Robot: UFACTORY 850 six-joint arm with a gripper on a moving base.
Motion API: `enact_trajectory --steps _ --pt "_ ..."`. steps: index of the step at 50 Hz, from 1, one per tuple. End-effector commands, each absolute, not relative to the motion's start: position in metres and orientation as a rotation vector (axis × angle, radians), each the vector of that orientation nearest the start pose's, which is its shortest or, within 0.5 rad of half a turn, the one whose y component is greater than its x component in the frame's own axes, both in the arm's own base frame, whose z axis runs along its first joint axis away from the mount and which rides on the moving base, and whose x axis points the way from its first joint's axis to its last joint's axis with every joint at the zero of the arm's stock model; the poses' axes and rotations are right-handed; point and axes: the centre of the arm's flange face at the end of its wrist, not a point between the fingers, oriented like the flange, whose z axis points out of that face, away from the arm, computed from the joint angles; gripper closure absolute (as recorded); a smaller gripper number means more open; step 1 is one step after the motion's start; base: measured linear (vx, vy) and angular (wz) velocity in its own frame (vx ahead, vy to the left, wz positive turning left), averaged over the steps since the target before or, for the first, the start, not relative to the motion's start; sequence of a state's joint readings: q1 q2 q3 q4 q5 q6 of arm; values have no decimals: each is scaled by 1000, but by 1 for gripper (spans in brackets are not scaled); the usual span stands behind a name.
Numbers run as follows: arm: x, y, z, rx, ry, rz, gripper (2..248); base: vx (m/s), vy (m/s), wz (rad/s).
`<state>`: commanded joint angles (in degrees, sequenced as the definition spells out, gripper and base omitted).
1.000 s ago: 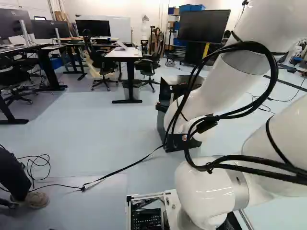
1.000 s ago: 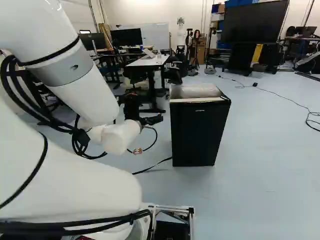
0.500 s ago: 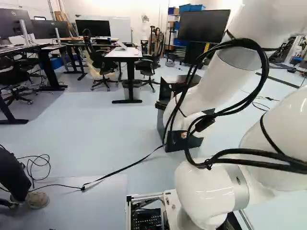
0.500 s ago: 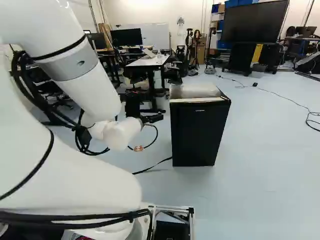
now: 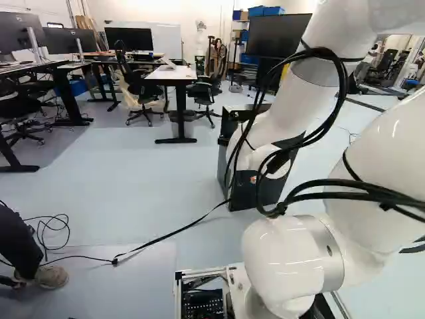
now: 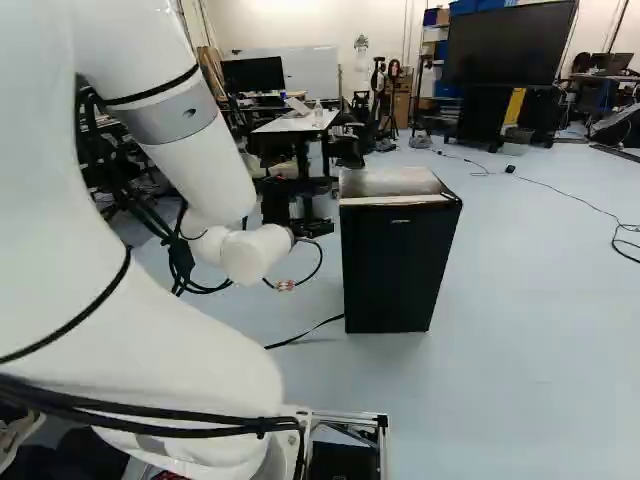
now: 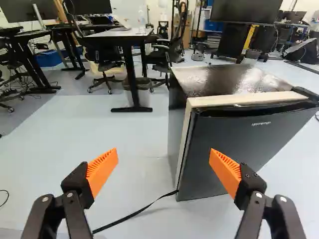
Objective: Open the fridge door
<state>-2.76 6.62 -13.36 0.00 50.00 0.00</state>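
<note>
Arm [image 6: 195,155] shifted rt in R base view, lt in L; cables [image 5: 342,80] moved w/ it.

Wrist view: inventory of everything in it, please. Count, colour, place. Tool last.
Fridge: one, dark, ahead of the tool, off to one side
Fridge door: one, dark grey, fridge front, looks shut
Strap: one, black, from fridge's near bottom corner towards the tool
Floor: pale grey-blue, under it all
Table: one, white top, black leg, beyond the fridge
Chairs: at least two, black, by the table
Monitors: at least two, black, over far desks
Large screen: one, black, far beyond the fridge
Blue bin: one, under a desk
Other far clutter: too small to sort
Tool: one, black, two orange pads, open, nothing between
</note>
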Motion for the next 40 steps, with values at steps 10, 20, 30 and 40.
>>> enact_trajectory --steps 10,20,30,40 --pt "342 -24 372 -2608 93 -1821 3 0 0 0" --pt "359 -32 373 -2616 115 -1826 3 0 0 0" --pt "377 -37 373 -2619 128 -1829 3 0 0 0" --pt "394 -39 373 -2618 132 -1832 3 0 0 0"
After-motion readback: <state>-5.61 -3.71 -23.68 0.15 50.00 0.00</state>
